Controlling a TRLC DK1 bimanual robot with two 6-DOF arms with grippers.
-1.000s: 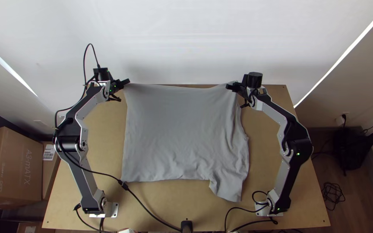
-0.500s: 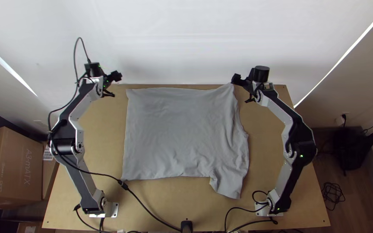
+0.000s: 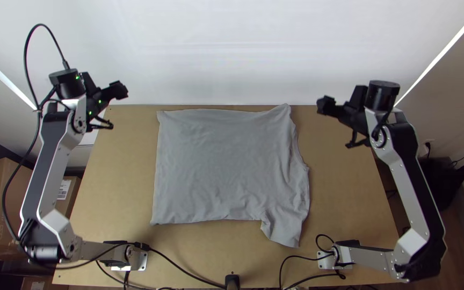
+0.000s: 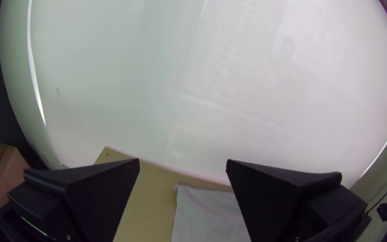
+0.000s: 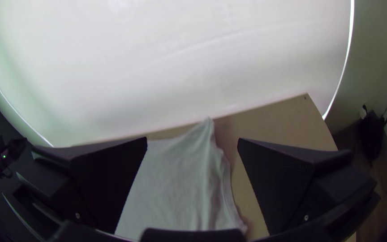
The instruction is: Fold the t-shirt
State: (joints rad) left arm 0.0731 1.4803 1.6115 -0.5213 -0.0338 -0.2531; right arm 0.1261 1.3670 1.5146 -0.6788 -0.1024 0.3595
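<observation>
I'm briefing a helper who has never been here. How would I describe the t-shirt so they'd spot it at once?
Find the light wooden table, between the left arm and the right arm. The t-shirt lies spread across its middle, up to the far edge. Unlike the hard, jointed arms, it's soft grey cloth, with one flap jutting toward the near edge.

A box (image 3: pixel 62 206) bears a label (image 3: pixel 64 189), its print seemingly illegible.

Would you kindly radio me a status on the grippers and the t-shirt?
Left gripper and right gripper open, off the cloth. Grey t-shirt lying on table, one sleeve sticking out. Nothing seen in the way.
</observation>
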